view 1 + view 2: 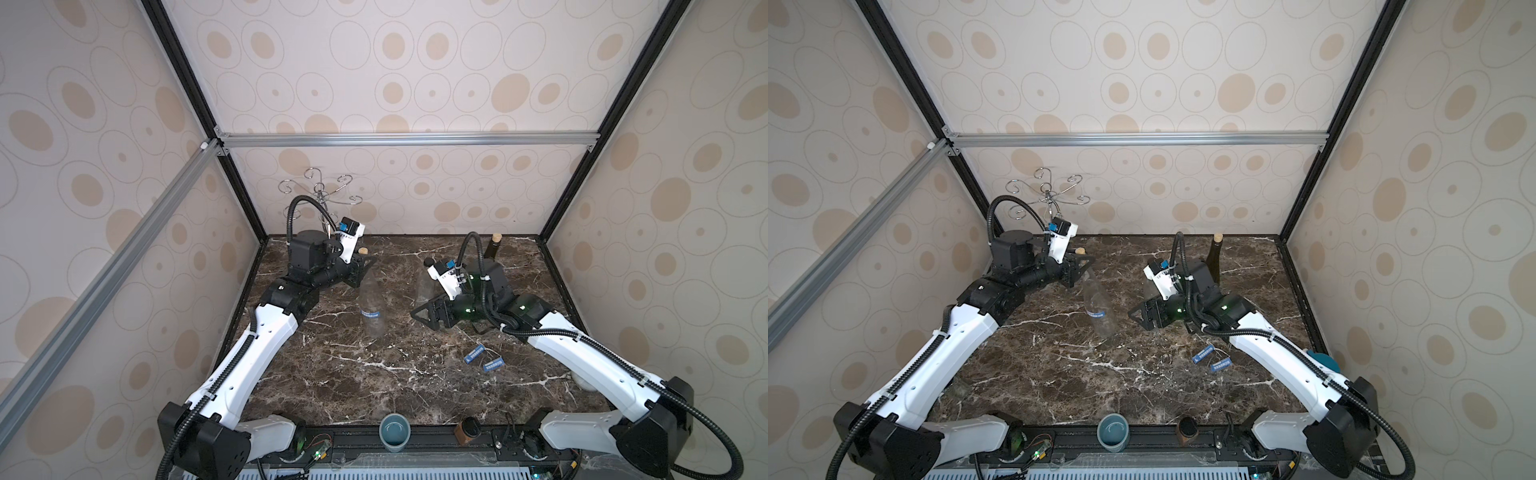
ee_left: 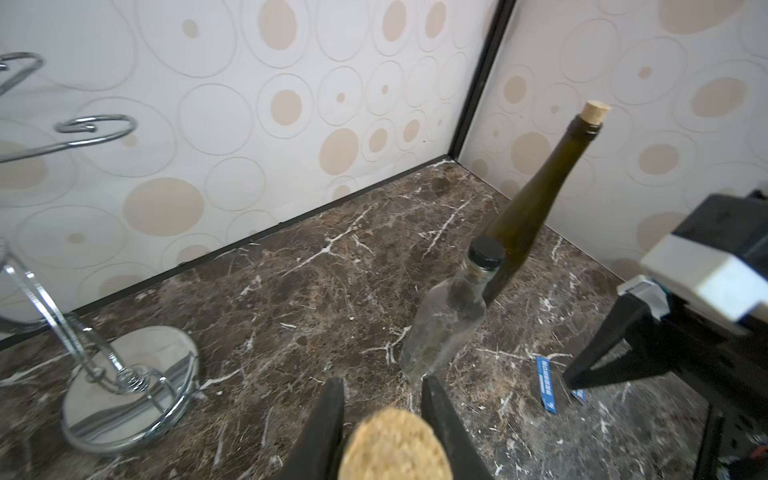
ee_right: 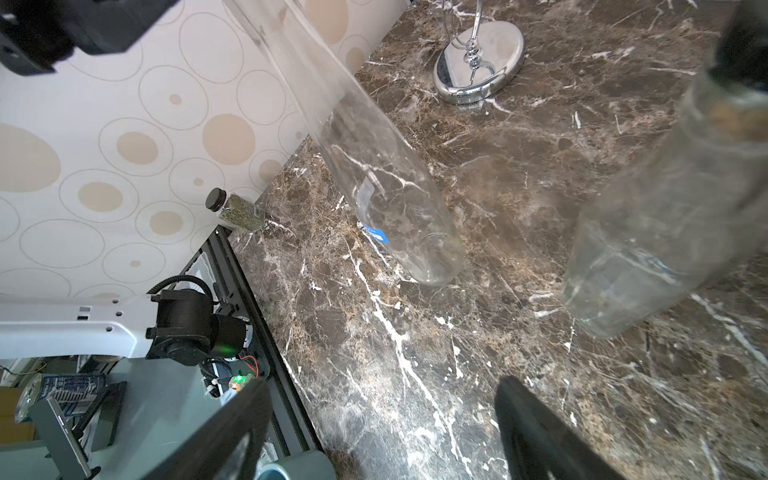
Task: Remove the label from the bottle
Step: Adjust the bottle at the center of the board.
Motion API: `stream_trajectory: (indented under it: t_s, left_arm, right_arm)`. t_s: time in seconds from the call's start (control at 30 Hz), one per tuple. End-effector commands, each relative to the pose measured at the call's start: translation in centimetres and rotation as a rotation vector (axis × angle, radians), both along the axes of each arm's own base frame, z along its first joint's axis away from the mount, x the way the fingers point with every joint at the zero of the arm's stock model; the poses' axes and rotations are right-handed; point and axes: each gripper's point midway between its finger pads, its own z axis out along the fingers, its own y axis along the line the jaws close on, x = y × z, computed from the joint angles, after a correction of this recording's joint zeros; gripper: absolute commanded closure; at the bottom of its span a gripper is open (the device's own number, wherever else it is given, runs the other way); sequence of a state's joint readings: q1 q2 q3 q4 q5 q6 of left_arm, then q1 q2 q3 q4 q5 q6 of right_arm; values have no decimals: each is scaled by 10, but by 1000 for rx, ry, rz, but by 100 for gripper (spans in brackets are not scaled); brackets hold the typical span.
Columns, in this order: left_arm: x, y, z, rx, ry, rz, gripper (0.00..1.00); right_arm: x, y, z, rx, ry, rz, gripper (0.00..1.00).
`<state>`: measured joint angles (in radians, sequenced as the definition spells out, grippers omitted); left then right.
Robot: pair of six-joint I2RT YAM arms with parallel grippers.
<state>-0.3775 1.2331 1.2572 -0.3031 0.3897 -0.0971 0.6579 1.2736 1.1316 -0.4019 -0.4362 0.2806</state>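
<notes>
Bottle [image 1: 372,305] [image 1: 1096,301], clear and empty, leans near the middle of the marble table [image 1: 374,395] in both top views, with a blue label [image 1: 371,312] round its lower body. Your left gripper [image 1: 365,261] is pinching its neck just under the cork [image 1: 363,250]. Your right gripper [image 1: 422,316] sits just beside the bottle, jaws spread, holding nothing. Behind it stand a second clear bottle [image 1: 424,286], black-capped and empty, and a dark green bottle [image 1: 490,251] with a stopper. Two blue strips [image 1: 475,353] lie near your right arm. The cup [image 1: 395,432] at the front edge looks empty.

From the left wrist, you see the cork [image 2: 395,444] wedged between the two dark fingers [image 2: 328,415].

From the right wrist, the bottle [image 3: 374,166] slants down towards the marble; you cannot tell whether its base touches. A small jar [image 3: 243,212] by the wall holds green flakes. The right jaws stand wide apart, with marble showing between them.
</notes>
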Motion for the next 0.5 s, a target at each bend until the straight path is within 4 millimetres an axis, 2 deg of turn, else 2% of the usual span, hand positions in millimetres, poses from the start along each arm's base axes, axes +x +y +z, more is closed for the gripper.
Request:
stream_trajectory:
  t_s: [0.0, 0.2, 0.47]
  left_arm:
    - [-3, 10, 59, -63, -118, 141, 96]
    - [-7, 12, 54, -91, -92, 311, 99]
    - [-18, -5, 41, -106, -80, 402, 100]
  right_arm:
    - [4, 13, 13, 19, -42, 0, 13]
    - [9, 20, 10, 11, -46, -21, 16]
    - [11, 21, 5, 2, -45, -26, 16]
